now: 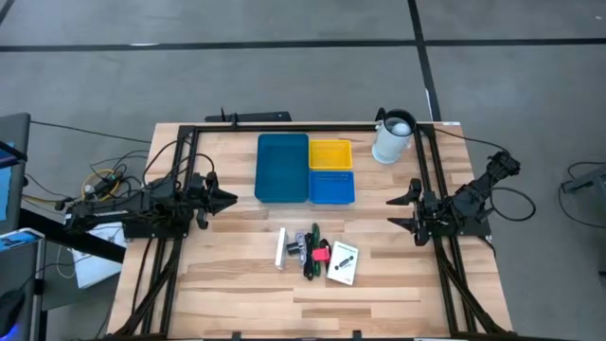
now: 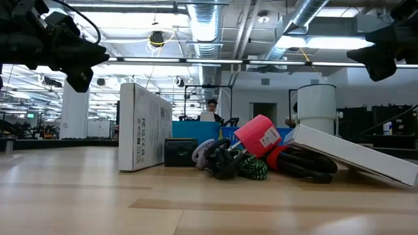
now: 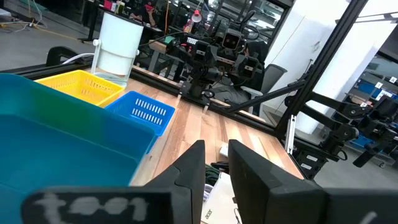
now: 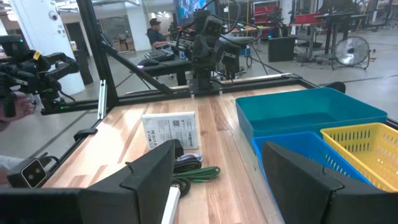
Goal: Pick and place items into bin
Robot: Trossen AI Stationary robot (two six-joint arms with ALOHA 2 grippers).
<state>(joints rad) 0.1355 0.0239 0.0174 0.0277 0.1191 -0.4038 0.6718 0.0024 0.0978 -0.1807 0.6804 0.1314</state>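
Observation:
The items lie in a cluster on the wooden table near its front: a white bar (image 1: pixel 281 248), a small silver piece (image 1: pixel 295 248), black and green cables (image 1: pixel 311 252), a red piece (image 1: pixel 322 254) and a white printed card (image 1: pixel 344 262). The bin stands behind them: a long teal tray (image 1: pixel 282 168), a yellow tray (image 1: pixel 329 153) and a blue tray (image 1: pixel 331 188). My left gripper (image 1: pixel 233 199) hovers left of the teal tray, with a narrow gap between its fingers (image 3: pixel 214 155). My right gripper (image 1: pixel 393 212) hovers right of the blue tray, wide open and empty (image 4: pixel 217 155).
A white cylindrical jug (image 1: pixel 393 138) stands at the far right corner, to the right of the yellow tray. A black frame (image 1: pixel 303 126) runs around the table's edges. Bare wood lies between the grippers and the items, and in front of the cluster. A person sits in the room beyond (image 2: pixel 211 106).

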